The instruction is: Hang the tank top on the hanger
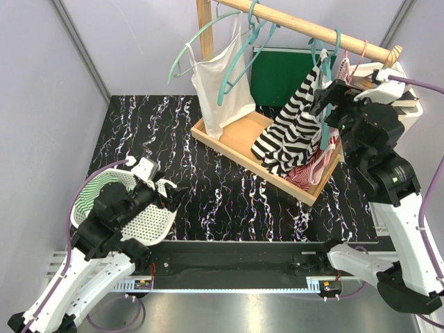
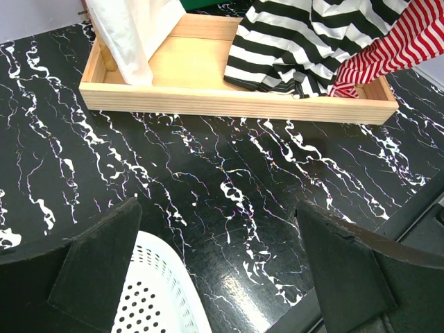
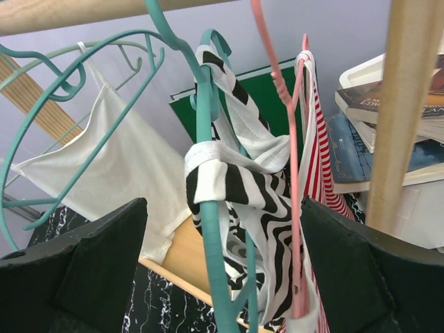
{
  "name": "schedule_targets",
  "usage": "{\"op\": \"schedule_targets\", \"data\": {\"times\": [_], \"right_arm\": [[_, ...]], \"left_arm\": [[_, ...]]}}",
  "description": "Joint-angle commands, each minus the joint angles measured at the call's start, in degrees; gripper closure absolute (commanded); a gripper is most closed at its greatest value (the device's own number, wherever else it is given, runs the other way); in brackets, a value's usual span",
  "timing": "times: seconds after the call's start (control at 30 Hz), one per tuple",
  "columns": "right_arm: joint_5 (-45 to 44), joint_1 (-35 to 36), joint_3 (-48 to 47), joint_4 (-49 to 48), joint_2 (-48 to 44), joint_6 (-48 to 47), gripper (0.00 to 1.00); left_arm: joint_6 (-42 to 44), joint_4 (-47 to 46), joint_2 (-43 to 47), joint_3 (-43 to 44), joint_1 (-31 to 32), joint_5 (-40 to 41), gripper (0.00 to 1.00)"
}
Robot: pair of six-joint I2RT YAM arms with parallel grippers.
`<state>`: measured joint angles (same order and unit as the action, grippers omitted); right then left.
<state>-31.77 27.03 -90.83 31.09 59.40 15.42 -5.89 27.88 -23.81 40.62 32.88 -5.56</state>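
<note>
Black-and-white striped tank top (image 3: pixel 243 187) hangs bunched on teal hanger (image 3: pixel 203 118) hooked over wooden rod (image 1: pixel 312 28), hem trailing into wooden tray (image 1: pixel 229 149). Right gripper (image 1: pixel 327 97) just beside hanger, jaws wide apart, gripping nothing. Left gripper (image 2: pixel 218 205) well above table by white basket (image 1: pixel 149 222), jaws spread, empty.

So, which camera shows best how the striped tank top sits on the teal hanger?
The right wrist view: up close, the tank top is bunched around the teal hanger. The top external view shows most of it, small, hanging into the wooden tray. The left wrist view shows only its lower part in the tray.
</note>
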Motion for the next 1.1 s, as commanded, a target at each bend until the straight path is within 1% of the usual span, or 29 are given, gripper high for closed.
{"op": "schedule_targets", "data": {"times": [0.0,0.1,0.17,0.2,0.27,0.3,0.4,0.47,0.5,0.6,0.67,0.7,0.73,0.83,0.93,0.97,1.03,1.07], "right_arm": [[2.4,-0.3,0.6,-2.8,-3.4,-1.0,0.00],[4.2,-0.3,2.3,-4.6,-6.3,-2.1,0.00],[7.1,-0.3,4.2,-9.3,-8.6,-3.9,0.00],[12.5,-0.3,6.3,-11.1,-10.5,-4.7,0.00],[17.9,-0.3,7.0,-14.1,-11.3,-6.0,0.01],[22.1,-0.3,5.6,-13.9,-10.2,-6.2,0.00],[28.0,-0.3,0.1,-8.5,-5.2,-7.6,0.00],[31.3,-0.3,-1.2,-7.4,-3.4,-7.9,0.01],[35.6,-0.3,-1.3,-7.4,-2.0,-7.9,0.01],[42.1,0.7,-0.7,-7.9,0.6,-6.5,0.03],[41.3,3.2,0.5,-8.2,1.7,-7.8,0.04],[37.4,5.5,1.0,-8.0,2.6,-8.9,0.04],[35.7,9.7,1.4,-7.6,3.1,-10.8,0.03],[34.1,14.0,4.5,-8.1,3.6,-10.2,0.03],[32.0,15.9,10.9,-9.1,2.7,-9.1,0.02],[30.5,16.0,14.8,-9.6,2.5,-8.7,0.02],[29.6,16.1,19.1,-10.4,1.9,-7.2,0.02],[27.9,16.2,23.2,-10.9,1.6,-6.6,0.01]], "left_arm": [[-0.2,-0.5,-0.3,0.1,-0.2,0.1,0.01],[-0.3,-0.5,-0.2,0.1,-0.2,1.0,0.01],[-0.3,-0.5,0.0,0.1,-0.1,1.3,0.01],[-0.3,-0.4,0.1,0.1,-0.2,1.3,0.01],[-0.4,-0.4,0.0,0.1,-0.1,1.5,0.01],[-0.5,-0.4,-0.2,0.2,-0.2,1.8,0.01],[-0.7,-0.2,-0.4,0.2,-0.2,2.8,0.01],[-1.0,0.0,-0.2,0.2,-0.2,4.0,0.01],[-1.1,0.0,0.0,0.2,-0.2,4.2,0.01],[-1.2,0.2,0.1,0.2,-0.3,5.4,0.01],[-1.4,0.2,-0.6,0.2,-0.3,6.8,0.01],[-1.8,0.7,-0.9,0.5,-0.5,7.3,0.01],[-2.0,0.9,-1.8,0.6,-0.6,7.7,0.01],[-3.2,1.4,-3.9,1.1,-1.7,9.2,0.01],[-3.9,1.6,-4.8,1.4,-3.8,8.1,0.01],[-4.0,1.6,-5.0,1.5,-4.9,7.7,0.01],[-4.2,1.4,-5.1,1.4,-5.8,7.0,0.01],[-4.3,1.4,-5.1,1.3,-6.6,6.7,0.01]]}}
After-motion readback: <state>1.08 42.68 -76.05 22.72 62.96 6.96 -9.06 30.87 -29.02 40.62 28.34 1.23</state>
